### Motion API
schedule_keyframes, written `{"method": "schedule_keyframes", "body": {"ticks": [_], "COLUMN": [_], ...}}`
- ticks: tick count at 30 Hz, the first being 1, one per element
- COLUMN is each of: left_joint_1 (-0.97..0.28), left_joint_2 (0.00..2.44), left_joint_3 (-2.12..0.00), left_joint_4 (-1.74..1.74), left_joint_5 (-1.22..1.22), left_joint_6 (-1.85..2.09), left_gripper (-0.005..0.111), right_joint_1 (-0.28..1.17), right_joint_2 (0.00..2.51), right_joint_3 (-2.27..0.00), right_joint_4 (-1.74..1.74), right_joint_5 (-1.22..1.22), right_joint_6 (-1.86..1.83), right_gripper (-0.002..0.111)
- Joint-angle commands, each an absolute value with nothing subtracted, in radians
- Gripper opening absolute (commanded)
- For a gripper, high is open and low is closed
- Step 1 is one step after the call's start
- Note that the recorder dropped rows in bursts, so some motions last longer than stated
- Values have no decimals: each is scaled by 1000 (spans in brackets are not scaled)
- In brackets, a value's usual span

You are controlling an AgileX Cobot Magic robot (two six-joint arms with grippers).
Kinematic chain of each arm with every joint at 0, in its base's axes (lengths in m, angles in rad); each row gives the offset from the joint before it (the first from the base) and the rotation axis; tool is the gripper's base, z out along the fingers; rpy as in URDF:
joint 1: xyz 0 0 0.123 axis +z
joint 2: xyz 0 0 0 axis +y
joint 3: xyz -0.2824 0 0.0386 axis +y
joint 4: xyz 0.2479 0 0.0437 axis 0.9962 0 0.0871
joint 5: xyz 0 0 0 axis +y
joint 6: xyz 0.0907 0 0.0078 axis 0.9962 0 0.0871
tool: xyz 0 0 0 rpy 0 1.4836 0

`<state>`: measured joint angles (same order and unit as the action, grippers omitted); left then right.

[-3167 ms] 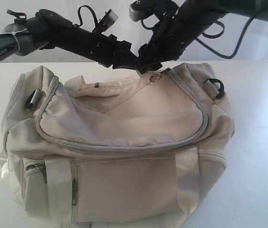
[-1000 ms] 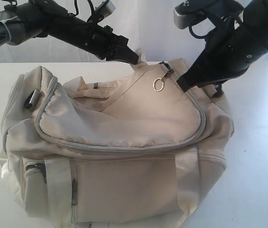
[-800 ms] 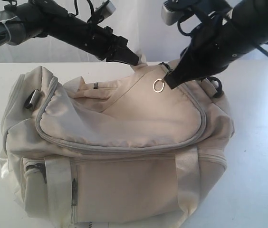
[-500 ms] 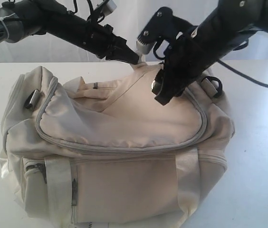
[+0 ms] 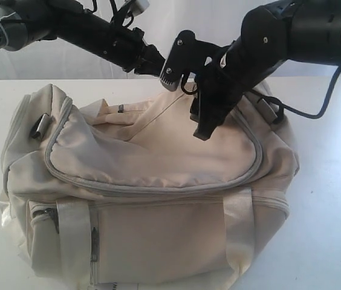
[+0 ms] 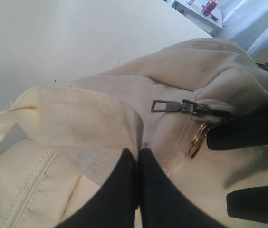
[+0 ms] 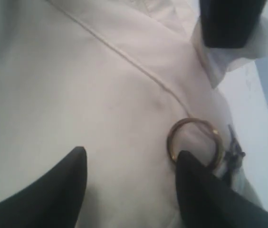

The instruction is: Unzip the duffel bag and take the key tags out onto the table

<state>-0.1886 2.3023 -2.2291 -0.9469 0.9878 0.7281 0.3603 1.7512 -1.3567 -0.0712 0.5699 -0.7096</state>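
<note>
Fingers on the right gripper [image 7: 131, 164] stand wide apart, released and holding nothing. They are pressed down near the top of the duffel bag [image 5: 158, 151], and one fingertip sits right against the brass ring [image 7: 192, 120] that hangs from the zipper pull [image 6: 169, 105]. My left gripper [image 6: 138, 159] is clenched tight. From its wrist view, I judge it has pinched a fold of the bag's cream fabric just beside that pull, to hold the top taut.

The bag lies on its side across the table [image 5: 331, 181], with the grey zipper arc closed all the way round the top panel. I cannot see the key tags anywhere, so I take them to be inside.

As for handling, the cloth looks soft and slack. It wrinkles and sags, so I expect it to bunch up ahead of the slider unless the other side stays anchored. The ring is thin, smooth metal that swings freely, and I think it could slip out of a loose pinch. I would close on the ring itself or on the flat pull tab behind it, then draw along the line of the zipper rather than upward. The tags, if they are loose on their rings, should be light and rattly, so a grip around the bunch seems safest
</note>
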Motion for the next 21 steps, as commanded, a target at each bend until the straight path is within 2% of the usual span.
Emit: {"method": "schedule_keyframes", "body": {"ticks": [1, 21], "left_joint_1": [-182, -182], "left_joint_2": [2273, 2273], "left_joint_3": [-2234, -2234], "left_joint_4": [-994, -994], "left_joint_5": [1041, 1041], "left_joint_6": [740, 759], "left_gripper": [0, 0], "right_joint_1": [369, 369], "right_joint_2": [1742, 1788], "right_joint_3": [-1364, -1364], "right_joint_4": [-91, -176], "right_joint_5": [508, 523], "right_joint_6": [-695, -698], "right_gripper": [53, 53]}}
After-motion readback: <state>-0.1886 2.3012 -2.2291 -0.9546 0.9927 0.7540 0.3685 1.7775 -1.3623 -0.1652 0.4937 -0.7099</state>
